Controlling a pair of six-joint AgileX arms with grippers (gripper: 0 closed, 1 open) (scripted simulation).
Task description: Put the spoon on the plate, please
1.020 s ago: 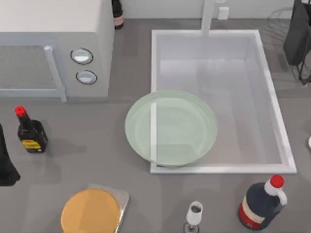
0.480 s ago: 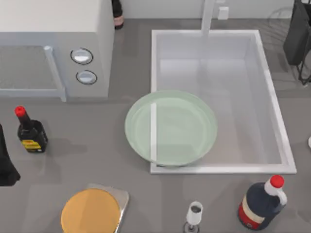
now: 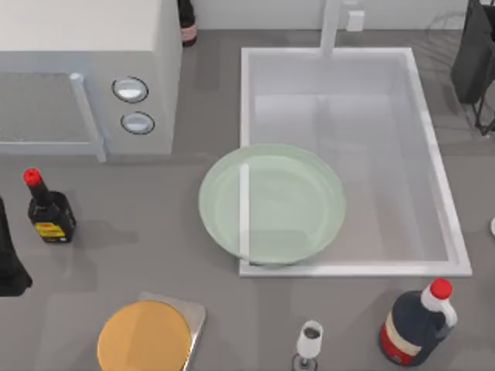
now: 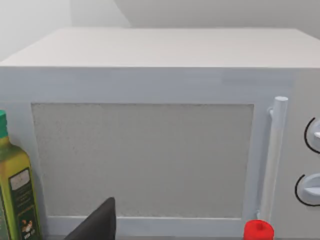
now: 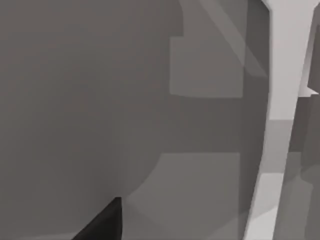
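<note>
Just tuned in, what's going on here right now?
Nothing is being handled. The pale green plate sits bare, overlapping the sink's near left corner. The left arm sits parked at the table's left edge, the right arm at the far right. The white stemmed glass stands near the front edge, untouched.

Top view: slanting down over the grey table (image 3: 155, 255), taking in microwave (image 3: 85, 77), sink (image 3: 437, 185) and plate (image 3: 271, 202). Left wrist view: low, close, level, facing the microwave (image 4: 150, 100) door; shares microwave and red-capped bottle (image 4: 258, 231) with top view. Right wrist view: close onto grey surfaces.
</note>
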